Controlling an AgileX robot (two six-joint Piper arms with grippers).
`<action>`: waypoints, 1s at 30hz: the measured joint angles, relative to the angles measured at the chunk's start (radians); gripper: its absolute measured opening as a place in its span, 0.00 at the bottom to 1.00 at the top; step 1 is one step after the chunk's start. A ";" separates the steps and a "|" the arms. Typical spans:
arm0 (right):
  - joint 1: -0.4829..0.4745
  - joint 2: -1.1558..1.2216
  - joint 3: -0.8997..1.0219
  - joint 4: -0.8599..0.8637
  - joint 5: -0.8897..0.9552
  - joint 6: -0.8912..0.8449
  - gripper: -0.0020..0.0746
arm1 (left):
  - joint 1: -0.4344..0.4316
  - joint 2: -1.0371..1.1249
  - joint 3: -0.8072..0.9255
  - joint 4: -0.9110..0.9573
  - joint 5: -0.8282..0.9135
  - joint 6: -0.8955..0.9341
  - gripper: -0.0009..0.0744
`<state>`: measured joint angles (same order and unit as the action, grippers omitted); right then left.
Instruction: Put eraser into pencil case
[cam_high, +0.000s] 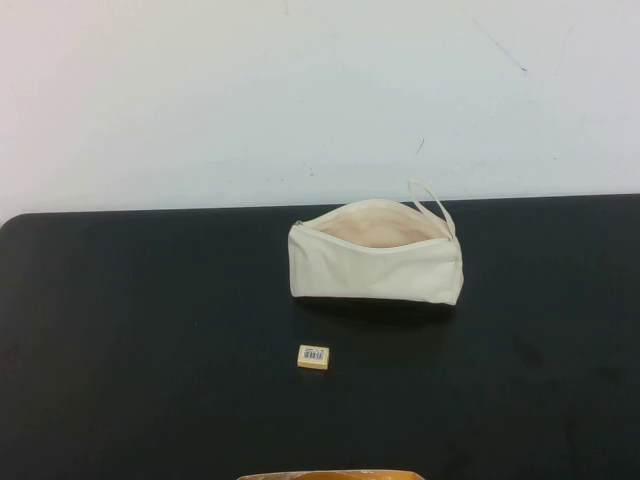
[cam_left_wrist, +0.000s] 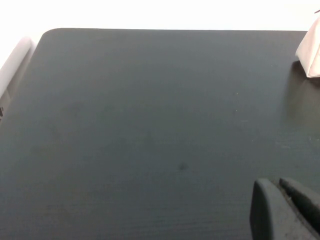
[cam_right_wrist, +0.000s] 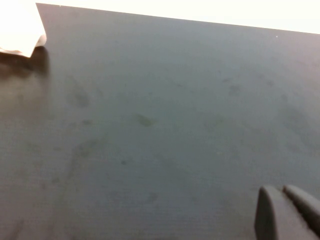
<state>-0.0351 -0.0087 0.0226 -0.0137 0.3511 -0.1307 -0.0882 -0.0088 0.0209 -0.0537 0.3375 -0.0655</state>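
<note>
The eraser (cam_high: 314, 357), a tiny tan-yellow block with a white barcode label on top, lies flat on the black table in the high view, just in front of the pencil case. The pencil case (cam_high: 376, 265) is a cream-white pouch, unzipped, its peach lining showing and its loop strap at the right end. A corner of the case shows in the left wrist view (cam_left_wrist: 311, 52) and in the right wrist view (cam_right_wrist: 19, 27). My left gripper (cam_left_wrist: 280, 186) and my right gripper (cam_right_wrist: 281, 191) are shut, empty, over bare table, out of the high view.
The black table (cam_high: 150, 330) ends at a white wall behind. A yellow-orange object (cam_high: 330, 475) shows at the near edge of the high view. The table's rounded far-left corner (cam_left_wrist: 47, 34) shows in the left wrist view.
</note>
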 joint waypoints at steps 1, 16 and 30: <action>0.000 0.000 0.000 0.000 0.000 0.000 0.02 | 0.000 0.000 0.000 0.000 0.000 0.000 0.01; 0.000 0.000 0.000 0.000 0.000 0.000 0.02 | 0.000 0.000 0.005 -0.002 -0.419 0.000 0.01; 0.000 0.000 0.000 0.000 0.000 0.000 0.02 | 0.000 -0.002 -0.082 -0.138 -0.670 0.008 0.01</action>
<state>-0.0351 -0.0087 0.0226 -0.0137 0.3511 -0.1307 -0.0882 -0.0105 -0.0610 -0.1920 -0.3325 -0.0578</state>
